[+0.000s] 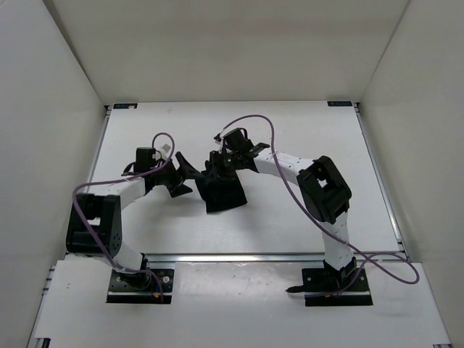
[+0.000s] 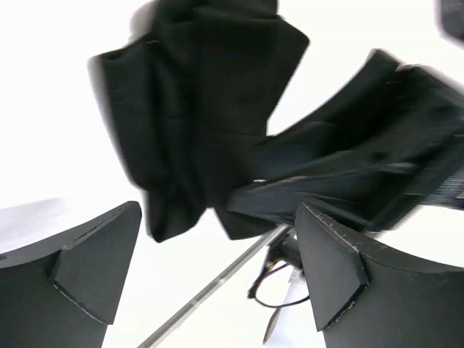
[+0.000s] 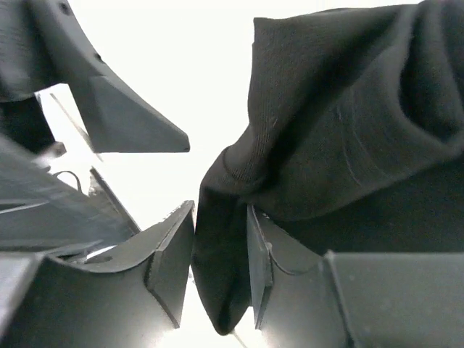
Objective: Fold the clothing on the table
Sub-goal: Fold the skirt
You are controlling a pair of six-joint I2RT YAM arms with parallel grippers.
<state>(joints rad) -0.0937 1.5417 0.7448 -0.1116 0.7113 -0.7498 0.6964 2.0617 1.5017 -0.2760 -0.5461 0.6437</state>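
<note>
The clothing (image 1: 221,194) sat bunched near the middle of the table (image 1: 312,130), between the two arms; the left gripper (image 1: 183,176), just to its left, had its jaws spread wide with nothing between them. The right gripper (image 3: 220,217) reached in at the cloth's far edge, jaws partly apart; a fold of the fabric ran between the pads (a sliver of light showed beside it), so it was loose rather than clamped.
</note>
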